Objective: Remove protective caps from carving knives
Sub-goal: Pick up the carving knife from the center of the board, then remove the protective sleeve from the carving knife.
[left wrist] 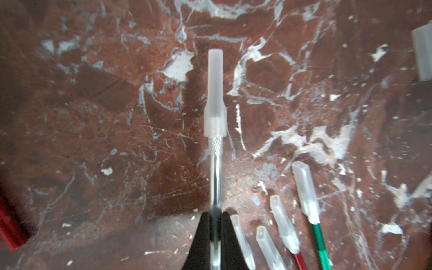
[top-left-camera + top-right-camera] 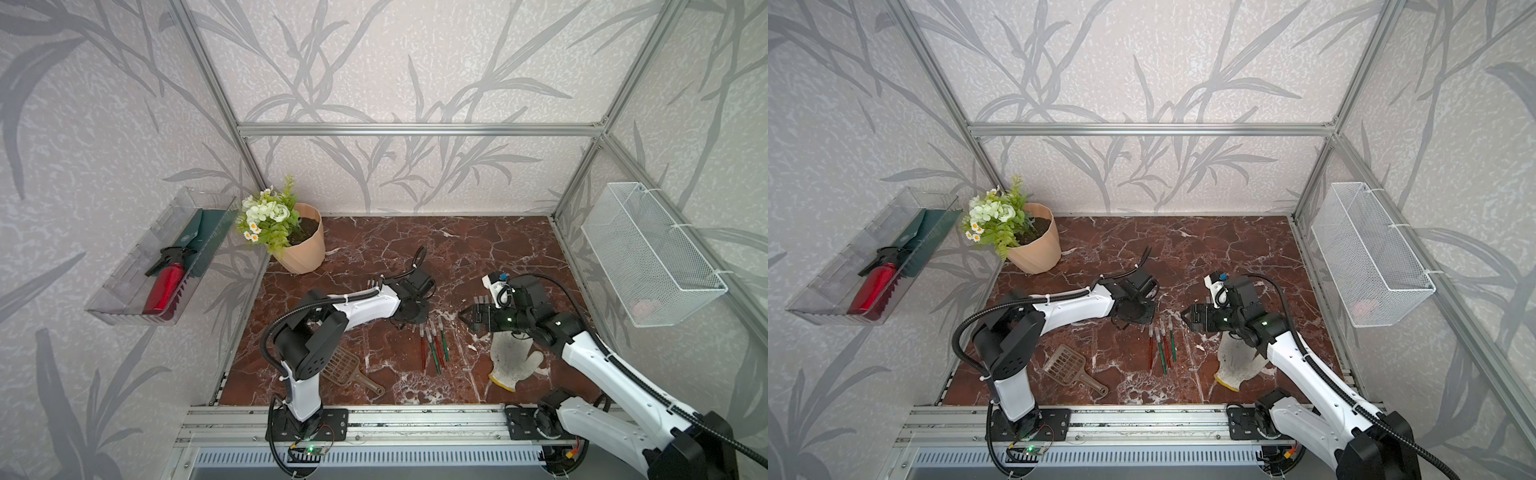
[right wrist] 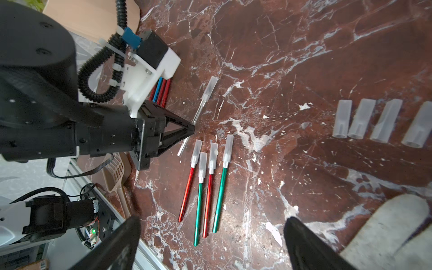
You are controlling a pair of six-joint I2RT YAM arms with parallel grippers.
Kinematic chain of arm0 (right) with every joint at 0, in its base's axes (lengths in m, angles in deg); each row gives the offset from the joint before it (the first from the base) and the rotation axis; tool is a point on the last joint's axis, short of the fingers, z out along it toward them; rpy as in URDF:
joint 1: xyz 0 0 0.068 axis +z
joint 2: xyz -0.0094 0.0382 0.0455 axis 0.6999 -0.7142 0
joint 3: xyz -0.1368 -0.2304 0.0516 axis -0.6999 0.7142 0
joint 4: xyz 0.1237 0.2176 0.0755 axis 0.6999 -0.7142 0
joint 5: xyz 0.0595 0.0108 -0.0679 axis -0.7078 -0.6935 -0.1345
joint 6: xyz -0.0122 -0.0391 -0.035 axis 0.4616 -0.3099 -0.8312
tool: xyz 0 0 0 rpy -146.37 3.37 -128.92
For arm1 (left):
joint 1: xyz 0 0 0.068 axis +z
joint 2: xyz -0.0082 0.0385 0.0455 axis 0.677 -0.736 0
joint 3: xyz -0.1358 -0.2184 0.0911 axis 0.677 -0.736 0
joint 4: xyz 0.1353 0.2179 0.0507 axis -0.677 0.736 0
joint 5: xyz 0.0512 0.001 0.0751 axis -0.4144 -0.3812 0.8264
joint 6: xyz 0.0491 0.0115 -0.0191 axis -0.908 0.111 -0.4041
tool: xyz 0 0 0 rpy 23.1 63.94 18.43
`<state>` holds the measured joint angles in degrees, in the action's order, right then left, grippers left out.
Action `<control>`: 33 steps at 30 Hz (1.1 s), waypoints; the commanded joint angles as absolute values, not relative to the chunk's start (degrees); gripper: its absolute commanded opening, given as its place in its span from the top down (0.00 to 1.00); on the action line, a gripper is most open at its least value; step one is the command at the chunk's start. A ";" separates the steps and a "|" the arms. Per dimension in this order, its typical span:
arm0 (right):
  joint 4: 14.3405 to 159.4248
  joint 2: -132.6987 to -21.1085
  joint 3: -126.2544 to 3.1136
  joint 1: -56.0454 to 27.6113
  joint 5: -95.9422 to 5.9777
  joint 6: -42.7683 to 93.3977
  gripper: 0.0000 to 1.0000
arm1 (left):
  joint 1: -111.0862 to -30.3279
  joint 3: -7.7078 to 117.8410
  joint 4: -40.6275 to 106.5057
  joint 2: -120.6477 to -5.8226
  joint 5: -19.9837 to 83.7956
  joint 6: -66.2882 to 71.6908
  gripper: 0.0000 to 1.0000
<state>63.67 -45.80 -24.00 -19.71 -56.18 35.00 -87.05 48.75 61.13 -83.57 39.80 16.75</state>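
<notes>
With left gripper (image 3: 192,127) clamped on the silver carving knife (image 1: 216,177) over the tabletop's (image 2: 457,249) middle, close the wide-spread, empty right gripper (image 3: 211,222) on its protective cap (image 1: 215,93) alone, then pull straight along the shaft, clear of the four capped knives (image 3: 200,198) just beside.

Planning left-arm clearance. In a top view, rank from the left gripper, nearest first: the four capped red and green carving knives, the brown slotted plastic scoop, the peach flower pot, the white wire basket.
From the left gripper:
1. Four capped red and green carving knives, right beside it.
2. Brown slotted plastic scoop, toward the front.
3. Peach flower pot, back corner.
4. White wire basket, side wall.
</notes>
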 commanded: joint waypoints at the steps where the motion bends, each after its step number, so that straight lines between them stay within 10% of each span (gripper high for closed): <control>1: 68.39 -47.39 -23.63 -19.41 -59.79 39.04 0.08 | -86.66 47.91 59.70 -79.21 35.75 15.22 0.92; 33: 77.86 -65.41 -33.41 -19.85 -55.88 50.39 0.57 | -85.88 31.93 30.99 -72.84 21.09 22.94 0.92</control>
